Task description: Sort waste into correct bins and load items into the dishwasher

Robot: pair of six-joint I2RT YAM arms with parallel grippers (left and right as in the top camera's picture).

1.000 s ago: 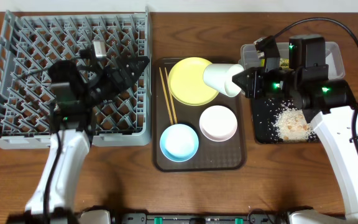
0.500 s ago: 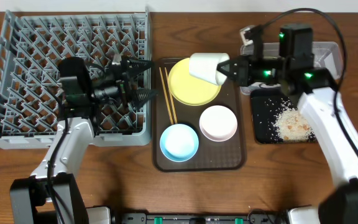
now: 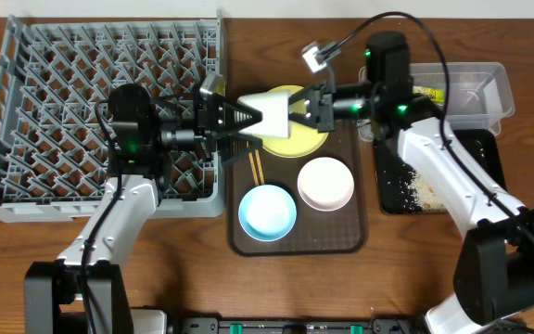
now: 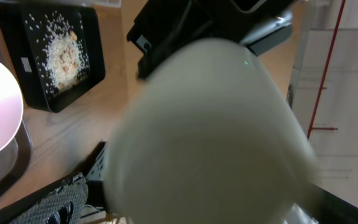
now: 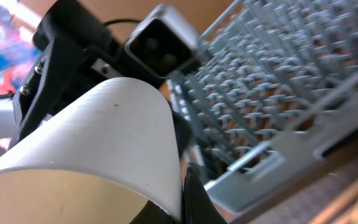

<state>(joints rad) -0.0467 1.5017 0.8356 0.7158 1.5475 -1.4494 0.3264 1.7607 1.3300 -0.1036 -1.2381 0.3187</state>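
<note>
Nearest the robot, at 7 and 5 o'clock on the brown tray (image 3: 341,234), sit the blue bowl (image 3: 267,211) and white bowl (image 3: 325,183), both untouched. Further in, above the yellow plate (image 3: 306,145) at the tray's 12 o'clock, the cup (image 3: 274,113) hangs on its side in mid-air, clear of the table (image 3: 415,269). The right end effector (image 3: 302,109) is clamped tight on the cup's rim, one finger inside the mouth. The left end effector (image 3: 247,119) comes in from 9 o'clock with its jaws spread as wide as they go around the narrow base, though I cannot tell whether they touch it. The cup looks light, stiff and thin-walled, with a smooth surface that is likely slippery. Its taper could let it squirt out of a squeeze, so the better hold is across the round wall at mid-height, not at the very base. It is plain and pale, whitish with a faint green cast, and unmarked apart from a tiny dark speck in the right wrist view. Beyond, the dish rack (image 3: 54,102) lies at 9 o'clock and the clear tub (image 3: 476,88) at 2 o'clock.
</note>
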